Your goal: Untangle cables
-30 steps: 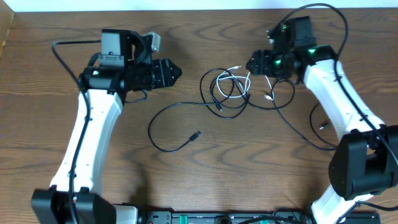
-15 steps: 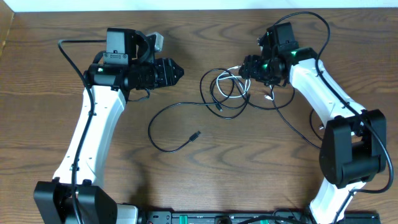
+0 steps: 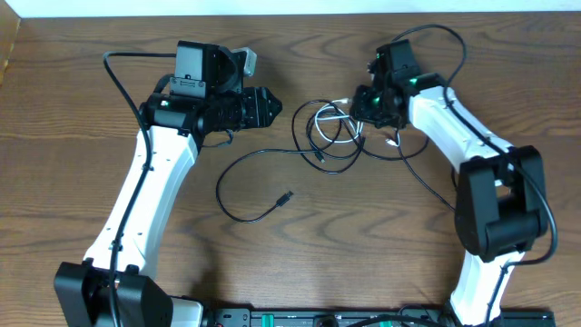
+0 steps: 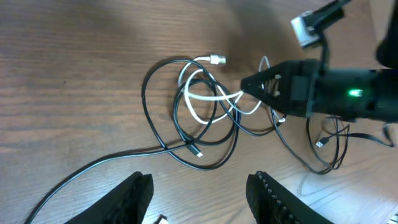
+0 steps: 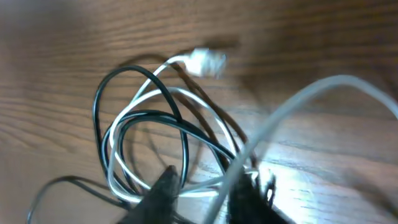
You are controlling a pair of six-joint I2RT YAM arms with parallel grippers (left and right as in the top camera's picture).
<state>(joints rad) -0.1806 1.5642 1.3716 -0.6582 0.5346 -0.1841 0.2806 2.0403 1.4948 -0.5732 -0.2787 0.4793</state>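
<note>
From overhead we look straight down and take in the whole table (image 3: pixel 91 209). Our left wrist view sits further back, angled down across the cables (image 4: pixel 199 118) toward the right gripper (image 4: pixel 245 84). Our right wrist view hangs very close and blurred over that same tangle, which all three views share.

Smooth, slightly glossy plastic-sheathed cables (image 4: pixel 205 98) lie on a matt, dark-grained wooden table (image 3: pixel 363 254).

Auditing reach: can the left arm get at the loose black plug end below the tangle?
Likely yes: the left gripper is open and empty, and the plug end lies uncovered on the table.
</note>
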